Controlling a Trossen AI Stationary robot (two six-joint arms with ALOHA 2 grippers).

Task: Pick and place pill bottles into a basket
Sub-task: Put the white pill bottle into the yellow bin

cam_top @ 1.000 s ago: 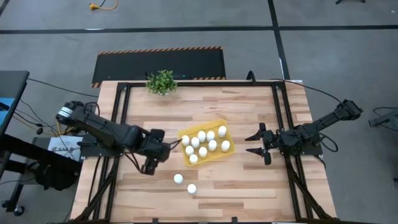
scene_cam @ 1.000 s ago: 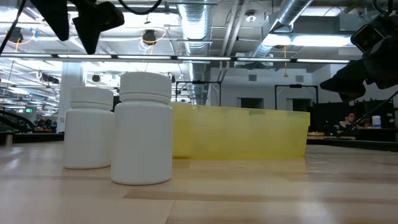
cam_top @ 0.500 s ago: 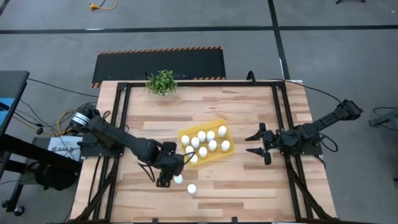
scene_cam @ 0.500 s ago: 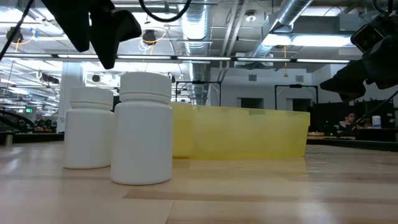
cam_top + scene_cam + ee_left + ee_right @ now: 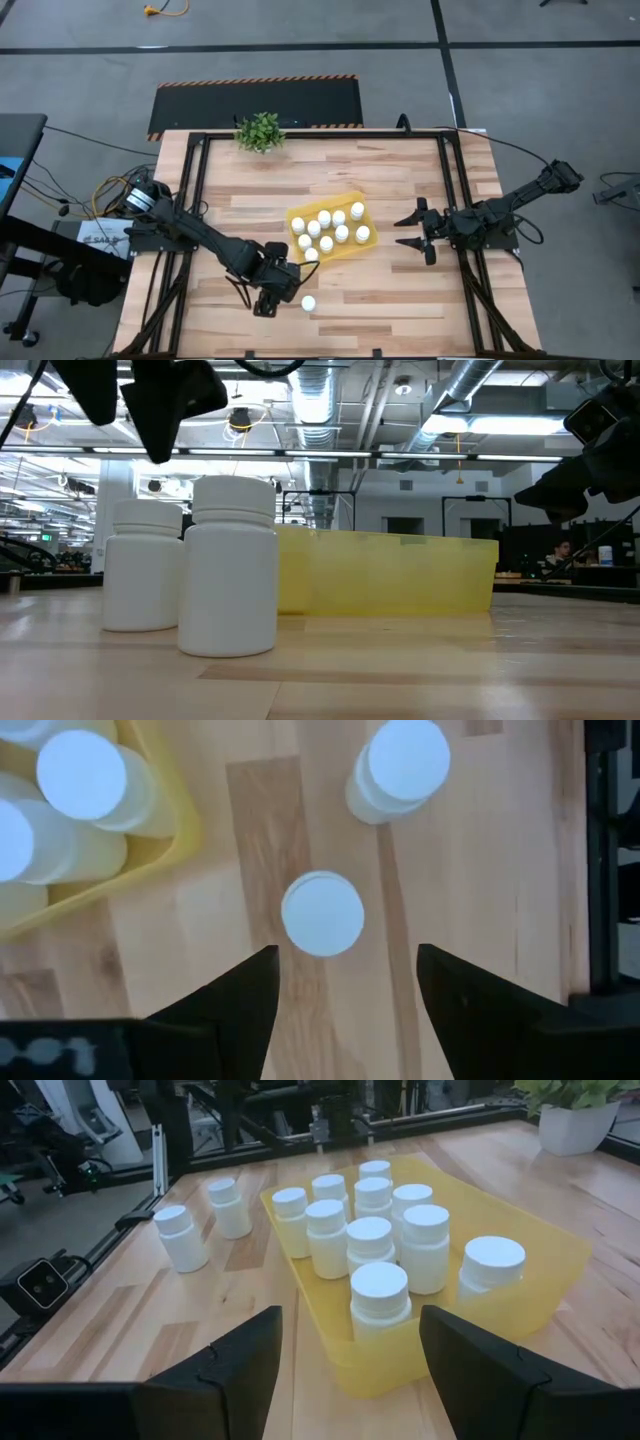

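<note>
Two loose white pill bottles stand upright on the wooden table near the front: one (image 5: 308,302) in plain sight, the other hidden under my left arm in the high view and showing in the left wrist view (image 5: 322,913). In the low view they stand side by side, one (image 5: 228,565) nearer than the other (image 5: 145,565). The yellow basket (image 5: 362,243) at the table's middle holds several upright bottles (image 5: 326,228). My left gripper (image 5: 345,990) is open and points down, well above the hidden loose bottle (image 5: 130,400). My right gripper (image 5: 408,232) is open and empty, right of the basket.
A small green potted plant (image 5: 260,131) stands at the table's far edge. Black frame rails (image 5: 195,200) run along the table's left and right sides. Bare wood lies near and right of the loose bottles (image 5: 400,300).
My left gripper has gone from beside the basket's left end toward the table's near edge and a little to the right, and now stands over the loose bottle nearest the basket. The bottles and basket have not moved.
</note>
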